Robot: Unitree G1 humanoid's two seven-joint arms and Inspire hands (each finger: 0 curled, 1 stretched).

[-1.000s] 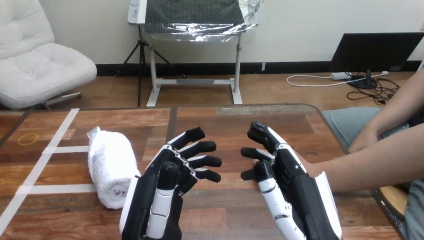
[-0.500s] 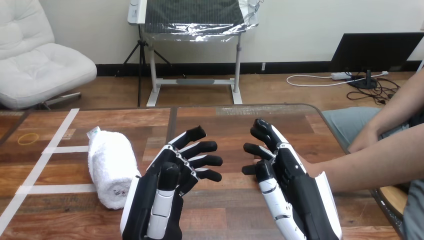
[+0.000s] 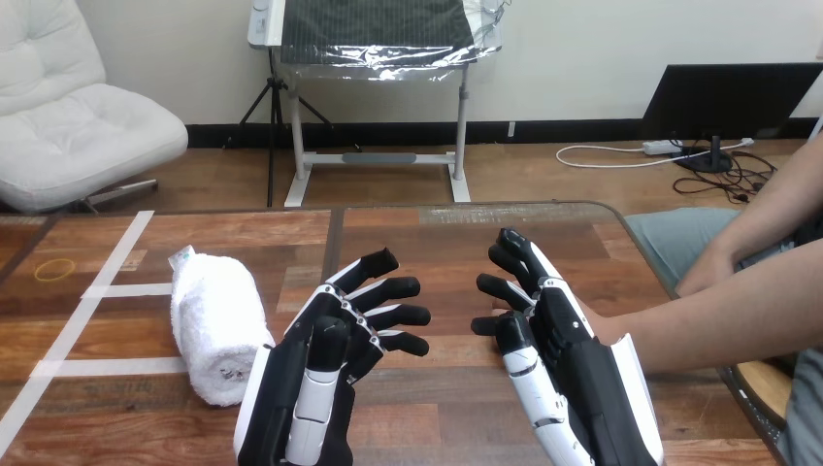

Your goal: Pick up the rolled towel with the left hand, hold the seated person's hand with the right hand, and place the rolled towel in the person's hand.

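Observation:
A white rolled towel lies on the wooden table at the left, its length running away from me. My left hand hovers just right of the towel with fingers spread and relaxed, holding nothing. My right hand is raised at centre right, fingers open and pointing up and left. The person's forearm reaches in from the right edge, and the person's hand is mostly hidden behind my right hand. I cannot tell whether they touch.
White tape lines cross the table's left part, and a yellow rubber band lies near the far left edge. The table's rounded far-right corner is close to the person.
My right hand has drifted slightly right and its fingers have straightened a little. The left hand, towel and person's arm have stayed put.

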